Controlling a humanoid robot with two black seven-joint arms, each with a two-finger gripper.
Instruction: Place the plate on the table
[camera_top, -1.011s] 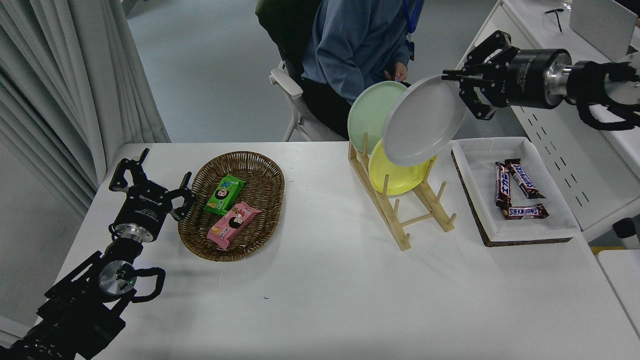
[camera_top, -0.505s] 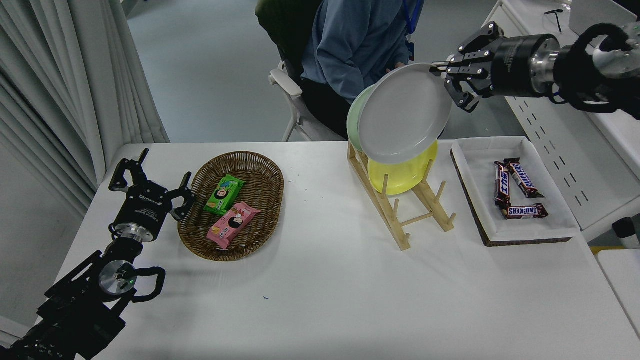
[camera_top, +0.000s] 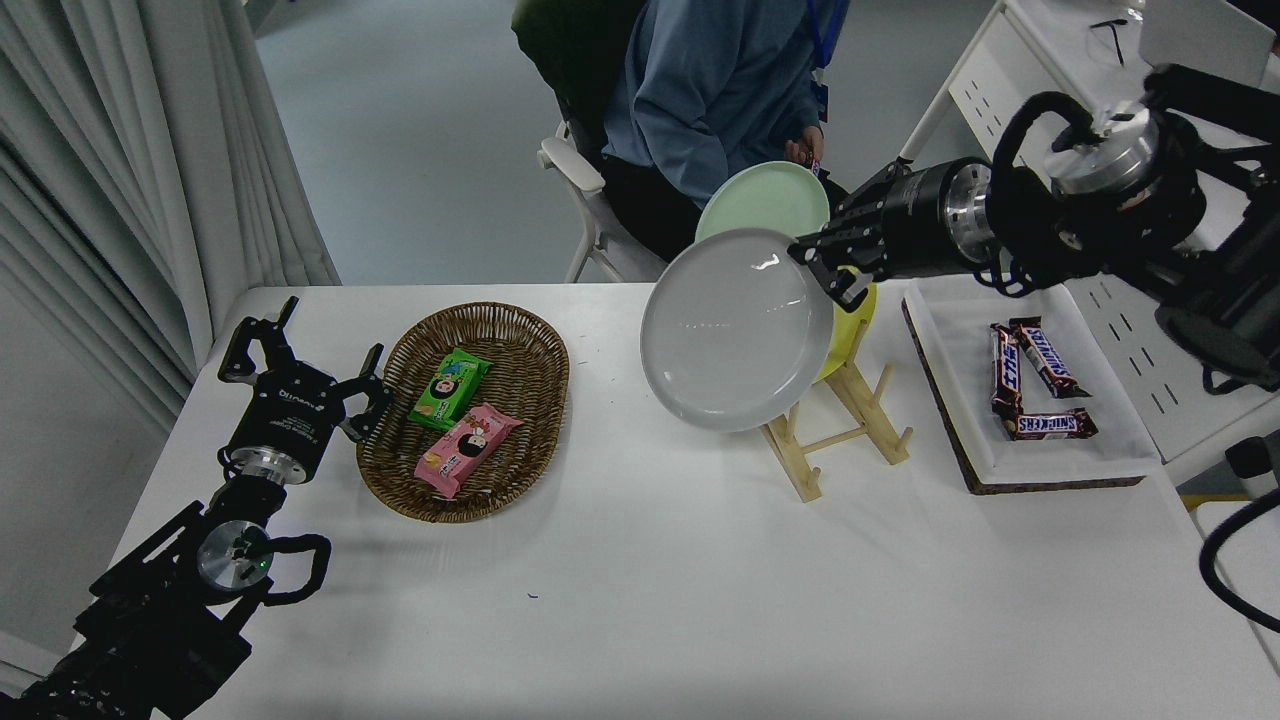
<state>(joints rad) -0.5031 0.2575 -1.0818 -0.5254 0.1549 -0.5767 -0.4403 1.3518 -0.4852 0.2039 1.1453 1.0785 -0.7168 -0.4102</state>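
The light-grey plate (camera_top: 735, 328) hangs tilted in the air above the white table (camera_top: 660, 580), in front of the wooden rack. My right gripper (camera_top: 822, 268) is shut on the plate's upper right rim. The right arm reaches in from the right edge. At the lower left, my left gripper (camera_top: 300, 355) is parked over the table with its fingers apart and nothing in it.
Behind the grey plate, a wooden rack (camera_top: 835, 420) holds a pale green plate (camera_top: 765, 200) and a yellow plate (camera_top: 848, 330). A wicker basket (camera_top: 465, 410) with snack packs lies at left. A white tray (camera_top: 1030, 380) with chocolate bars lies at right. A person (camera_top: 715, 90) sits at the far side.
My right gripper has carried the grey plate left and down, away from the rack, and the plate now faces more toward the camera. The left arm has not moved.
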